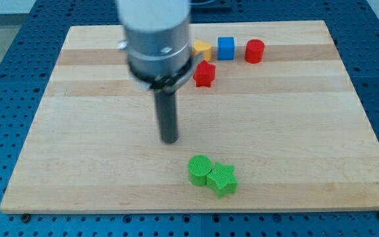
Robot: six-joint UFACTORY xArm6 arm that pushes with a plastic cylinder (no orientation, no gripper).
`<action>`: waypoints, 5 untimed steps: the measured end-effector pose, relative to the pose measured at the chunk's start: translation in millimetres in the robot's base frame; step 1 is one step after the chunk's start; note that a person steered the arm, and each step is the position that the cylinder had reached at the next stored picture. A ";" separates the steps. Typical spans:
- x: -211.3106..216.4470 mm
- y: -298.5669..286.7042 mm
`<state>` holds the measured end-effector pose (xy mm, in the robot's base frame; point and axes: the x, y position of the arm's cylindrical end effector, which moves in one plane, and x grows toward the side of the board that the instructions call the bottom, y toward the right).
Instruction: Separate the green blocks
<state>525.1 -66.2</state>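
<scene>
A green cylinder [199, 170] and a green star block [222, 179] lie touching each other near the view's bottom centre of the wooden board [77, 151]. The star is to the right of and slightly below the cylinder. My tip [170, 139] stands on the board above and to the left of the green cylinder, a short gap away, touching neither block.
Near the view's top are a red star block [204, 74], a yellow block [202, 49] partly hidden behind the arm, a blue cube [226, 48] and a red cylinder [254, 51]. The arm's grey body [155, 39] covers the top centre.
</scene>
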 end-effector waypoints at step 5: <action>76.5 97.2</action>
<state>601.6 31.0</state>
